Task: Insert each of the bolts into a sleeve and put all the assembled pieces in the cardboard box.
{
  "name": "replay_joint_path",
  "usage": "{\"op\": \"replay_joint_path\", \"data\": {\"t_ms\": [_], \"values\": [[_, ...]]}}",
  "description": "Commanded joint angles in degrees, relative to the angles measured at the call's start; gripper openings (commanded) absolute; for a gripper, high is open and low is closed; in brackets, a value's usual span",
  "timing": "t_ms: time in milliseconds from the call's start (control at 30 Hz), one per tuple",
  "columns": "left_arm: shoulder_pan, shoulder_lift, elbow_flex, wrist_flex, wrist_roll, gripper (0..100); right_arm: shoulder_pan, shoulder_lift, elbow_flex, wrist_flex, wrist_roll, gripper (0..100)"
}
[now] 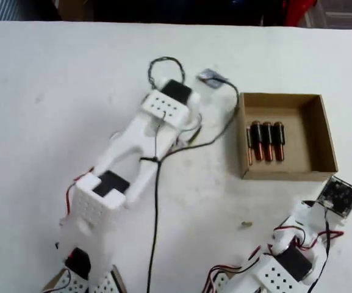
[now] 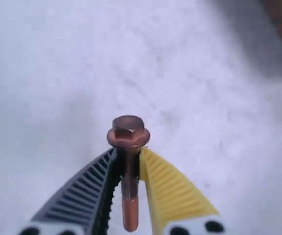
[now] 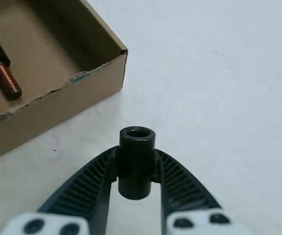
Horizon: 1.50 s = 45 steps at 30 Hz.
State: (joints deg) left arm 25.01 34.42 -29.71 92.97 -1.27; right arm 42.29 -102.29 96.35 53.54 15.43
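Two halves of one assembly are held apart, one on each arm. The left pincer (image 2: 127,152) is clamped on the shank of a copper bolt (image 2: 127,161). The right pincer (image 3: 137,164) is clamped round a black sleeve (image 3: 137,161). The bolt's long axis runs along its pincer, with the hex head outward and the plain end back toward the wrist. The sleeve also lies along its pincer, its open bore facing outward.

From above, the left arm (image 1: 133,146) ends near the far left side of the cardboard box (image 1: 325,131). The right arm (image 1: 285,262) ends near the box's near right corner, so the box lies between the two parts. Three assembled pieces (image 1: 267,141) lie side by side in the box on the white worktop (image 1: 53,91).

The join seems to turn on bringing the two axes into line, bore to shank end. As held, the head leads, so the bolt probably needs turning. The right arm looks nearer the box.
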Motion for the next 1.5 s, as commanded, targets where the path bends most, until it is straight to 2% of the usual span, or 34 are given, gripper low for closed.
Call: {"op": "replay_joint_path", "data": {"t_ms": [0, 133, 300, 567, 700, 967, 1233, 1467], "values": [[-0.84, -1.45, -3.34, 4.92, 1.23, 2, -4.97, -0.66, 0.53, 0.04, 0.0, 1.8], [-3.03, -1.45, -3.34, 5.89, 1.14, 2, -10.51, -0.75, 0.44, -0.13, 0.0, 1.8], [-9.98, -1.45, -3.43, 5.89, 1.14, 2, -18.15, -0.75, -1.85, 0.75, 0.0, 1.7], [-17.01, -1.45, -3.34, 6.15, 1.05, 2, -29.58, -0.75, -11.69, 10.95, 0.0, 1.7], [-20.62, -1.54, -3.34, 6.15, 1.05, 2, -32.48, -0.75, -14.77, 11.21, 0.0, 1.7], [-23.78, -1.45, -2.9, 6.07, 0.97, 2, -43.38, -0.31, -18.02, 11.12, 0.0, 1.6], [-27.91, -0.75, -2.64, 1.05, 1.49, 2, -48.75, -0.13, -21.45, 11.47, -0.18, 1.6], [-30.11, 0.57, 5.54, -6.86, 1.05, 2, -55.25, -0.13, -21.36, 11.47, -0.44, 1.6]]}}
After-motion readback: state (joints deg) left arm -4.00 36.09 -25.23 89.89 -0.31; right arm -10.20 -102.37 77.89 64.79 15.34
